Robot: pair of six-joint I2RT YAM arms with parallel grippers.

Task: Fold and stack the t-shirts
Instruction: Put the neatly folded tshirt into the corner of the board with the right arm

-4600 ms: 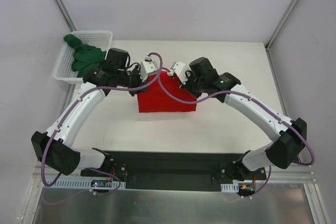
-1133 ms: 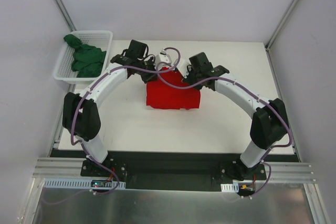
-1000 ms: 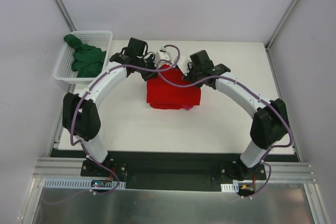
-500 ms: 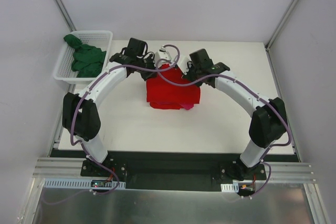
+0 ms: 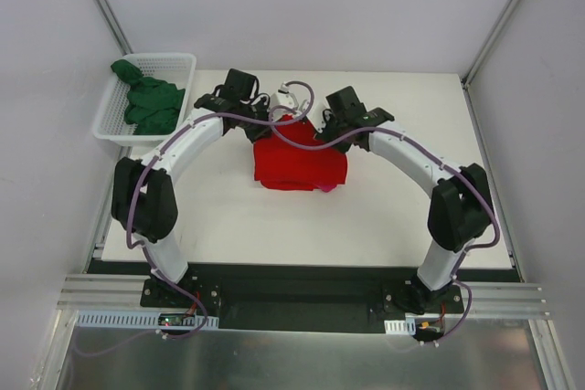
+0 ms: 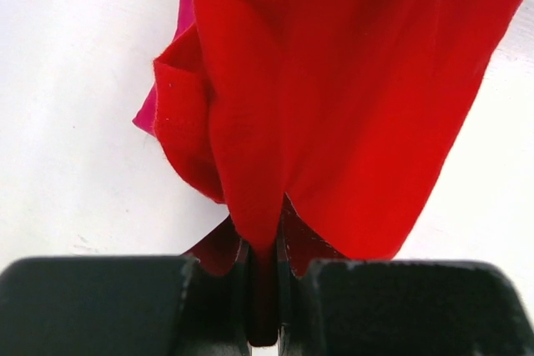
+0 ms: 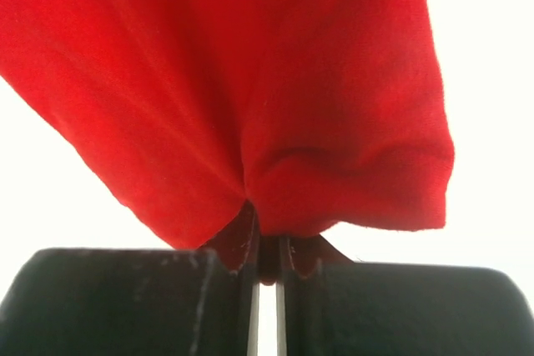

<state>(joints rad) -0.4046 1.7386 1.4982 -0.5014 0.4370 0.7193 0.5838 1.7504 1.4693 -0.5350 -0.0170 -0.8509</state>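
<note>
The red t-shirt (image 5: 300, 160) is held up by its far edge over the middle of the table, above the magenta-pink t-shirt (image 5: 325, 187), which shows only as a sliver at its near right edge. My left gripper (image 5: 272, 123) is shut on the red shirt's far left edge. My right gripper (image 5: 316, 125) is shut on its far right edge. In the left wrist view red cloth (image 6: 334, 81) bunches between the jaws of the left gripper (image 6: 264, 289), with magenta cloth (image 6: 150, 116) beside it. The right gripper (image 7: 267, 268) pinches a red fold (image 7: 250, 81). The dark green t-shirt (image 5: 146, 103) lies crumpled in the basket.
A white mesh basket (image 5: 174, 57) stands at the table's far left corner. The white table (image 5: 402, 207) has bare surface in front of the shirts and to their right. Frame posts rise at the back corners.
Since several seconds ago both grippers have carried the red shirt's edge farther back and it now hangs over the magenta one. In the last second both grippers moved a little; both stay shut.
</note>
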